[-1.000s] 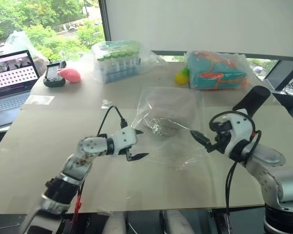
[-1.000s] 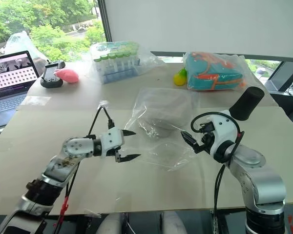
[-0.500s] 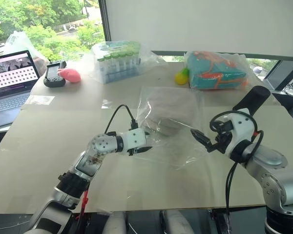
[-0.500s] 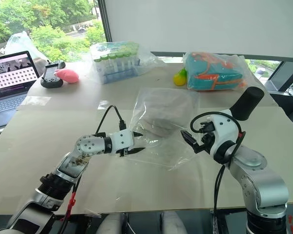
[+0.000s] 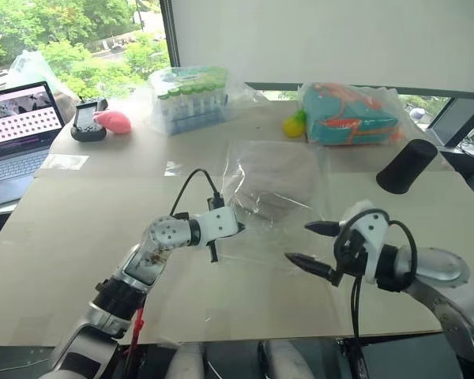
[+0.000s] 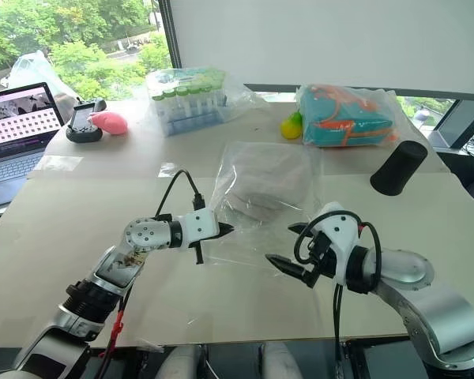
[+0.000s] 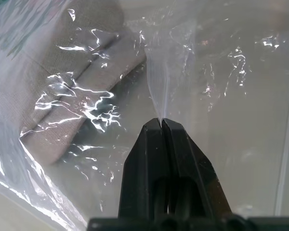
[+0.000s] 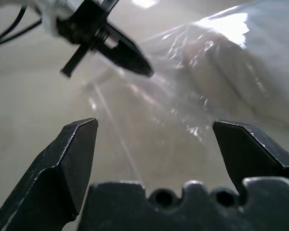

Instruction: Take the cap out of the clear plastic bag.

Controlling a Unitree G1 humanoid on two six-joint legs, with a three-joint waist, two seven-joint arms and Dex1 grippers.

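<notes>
Worktop [image 5: 79,237]: broad, pale beige board, everything I'm working with sits on it.
Clear plastic bag [image 5: 288,237]: lying flat and crinkled in the middle of the worktop, between my two arms, its near edge spread toward me.
Cap [image 5: 275,183]: beige-grey and soft, inside the clear plastic bag at its far end, pressed under the film; in my left wrist view the folds [image 7: 62,91] show right through the plastic.
Left pincer [image 5: 218,234]: fingers pressed together, clamped on a pinch of the clear plastic bag at its left edge, just beside the cap; my left wrist view shows the film rising in a ridge from the fingertips [image 7: 161,126].
Right pincer [image 5: 312,243]: fingers spread wide, holding nothing, hovering over the near right part of the clear plastic bag and pointing across toward my left pincer, apart from the film as far as I can tell.
Bag of green-capped tubes [image 5: 191,98]: far side of the worktop, left of centre, well apart from my bag.
Teal-orange bag [image 5: 349,114]: far right, beside a small yellow-green ball [image 5: 293,125].
Laptop [image 5: 17,126]: open at the far left edge, screen lit.
Black cylinder [image 5: 407,166]: tilted, on the right side of the worktop, beyond my right arm.
Pink toy [image 5: 113,121]: far left, touching a small black device [image 5: 87,122].
</notes>
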